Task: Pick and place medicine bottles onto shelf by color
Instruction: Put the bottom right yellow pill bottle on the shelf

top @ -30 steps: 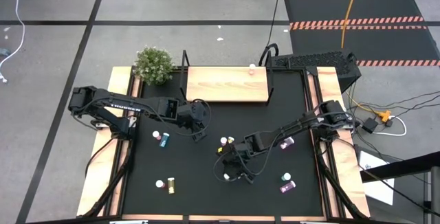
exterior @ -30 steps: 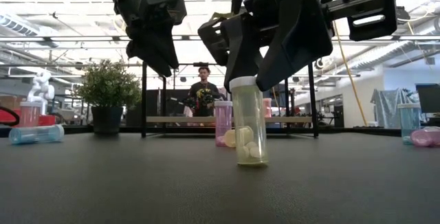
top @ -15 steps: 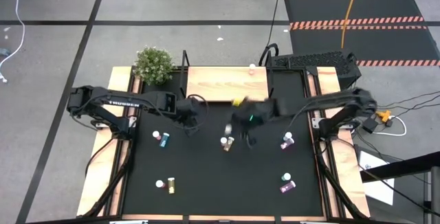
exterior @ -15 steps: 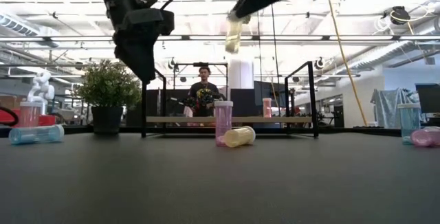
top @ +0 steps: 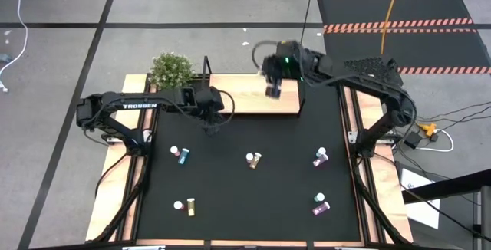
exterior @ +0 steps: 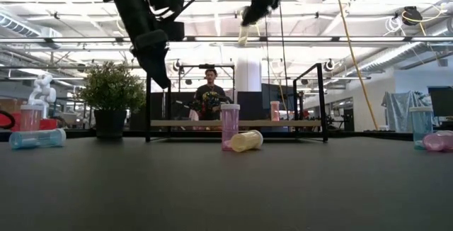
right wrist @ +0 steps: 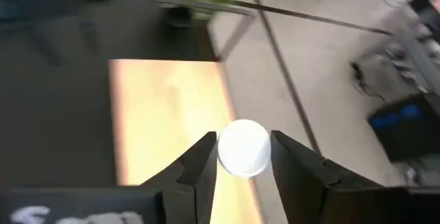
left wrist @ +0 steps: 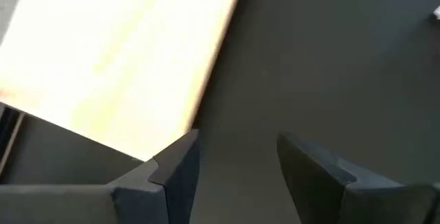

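- Right pincer (top: 274, 81) hangs high over the right end of the shelf (top: 238, 97), closed on a pale yellow bottle (right wrist: 242, 148); the right wrist view shows its white cap gripped between the two fingers, with the board below.
- Left pincer (top: 211, 121) hovers well above the desk (top: 230, 196) just near of the shelf's left half, fingers apart and holding nothing.
- Step in hand, as I judge it: carry the bottle down and stand it on the board in the spot for its colour.
- To do it well: keep the bottle plumb, lower slowly, let its base sit flat on the wood before parting the fingers, then lift straight up so the cap is not dragged over.
- A pink bottle (top: 281, 75) already stands at the far right of the board, close to the pincer; set the yellow one well apart from it, toward the open middle or left, so colours stay grouped and nothing is knocked.
- Edges: the black posts at the shelf's corners stand tall, and the right ones are close to the arm's path; come down from above, not from the side. The board is narrow from near to far, so aim for its middle rather than either lip.
- Open room: most of the board is bare wood. On the desk, bottles lie scattered: a pair at centre (top: 252, 159), more to the left (top: 182, 155) and right (top: 320, 156), and near both front corners.
- Plant (top: 171, 71) sits beyond the shelf's left end, out of the way.
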Motion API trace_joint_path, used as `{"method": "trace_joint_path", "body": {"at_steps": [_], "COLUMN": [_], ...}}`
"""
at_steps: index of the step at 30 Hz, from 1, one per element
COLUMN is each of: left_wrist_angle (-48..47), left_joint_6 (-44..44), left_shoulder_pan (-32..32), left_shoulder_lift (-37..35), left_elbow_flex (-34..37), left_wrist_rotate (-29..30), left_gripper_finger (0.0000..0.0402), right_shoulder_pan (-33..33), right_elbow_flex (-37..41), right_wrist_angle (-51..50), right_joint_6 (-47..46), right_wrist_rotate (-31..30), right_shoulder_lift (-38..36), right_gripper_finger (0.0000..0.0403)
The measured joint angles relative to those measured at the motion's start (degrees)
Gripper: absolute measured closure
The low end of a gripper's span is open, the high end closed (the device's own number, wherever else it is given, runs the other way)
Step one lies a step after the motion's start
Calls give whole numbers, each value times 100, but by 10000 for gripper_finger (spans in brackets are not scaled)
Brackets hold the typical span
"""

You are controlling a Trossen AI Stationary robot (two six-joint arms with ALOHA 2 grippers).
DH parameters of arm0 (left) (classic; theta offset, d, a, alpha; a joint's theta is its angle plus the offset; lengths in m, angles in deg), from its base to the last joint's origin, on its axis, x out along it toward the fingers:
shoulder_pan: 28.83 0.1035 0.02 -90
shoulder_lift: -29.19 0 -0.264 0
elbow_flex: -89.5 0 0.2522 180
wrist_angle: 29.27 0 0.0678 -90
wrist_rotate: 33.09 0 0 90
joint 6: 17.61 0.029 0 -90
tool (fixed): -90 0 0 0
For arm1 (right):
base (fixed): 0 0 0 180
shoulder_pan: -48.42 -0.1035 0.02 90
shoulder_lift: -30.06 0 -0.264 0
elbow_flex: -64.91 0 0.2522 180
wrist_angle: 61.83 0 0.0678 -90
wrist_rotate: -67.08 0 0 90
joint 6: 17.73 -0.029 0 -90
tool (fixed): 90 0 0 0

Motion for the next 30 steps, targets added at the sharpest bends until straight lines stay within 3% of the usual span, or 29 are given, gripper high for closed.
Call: {"method": "trace_joint_path", "body": {"at_steps": [5, 9, 17, 21, 30], "left_wrist_angle": [-4, 162, 1154, 1477, 1913], "left_joint_6": [-98, -532, -1166, -1193, -805], "left_shoulder_pan": [237, 316, 324, 324, 322], "left_shoulder_lift": [0, 0, 2, 2, 2], "left_elbow_flex": [0, 0, -60, -162, -668], "left_wrist_rotate": [-81, -112, -95, -95, -95], "left_gripper_finger": [206, 206, 206, 206, 206], "right_shoulder_pan": [874, 1192, 1325, 1316, 1434], "right_elbow_flex": [-11, -7, -4, -4, -4], "right_wrist_angle": [338, 320, 240, 245, 366], "right_joint_6": [209, 296, 771, 790, 880], "right_wrist_rotate": [554, 898, 1220, 1660, 1955], "right_shoulder_lift": [593, 1060, 1679, 1785, 2074], "right_gripper_finger": [282, 282, 282, 282, 282]}}
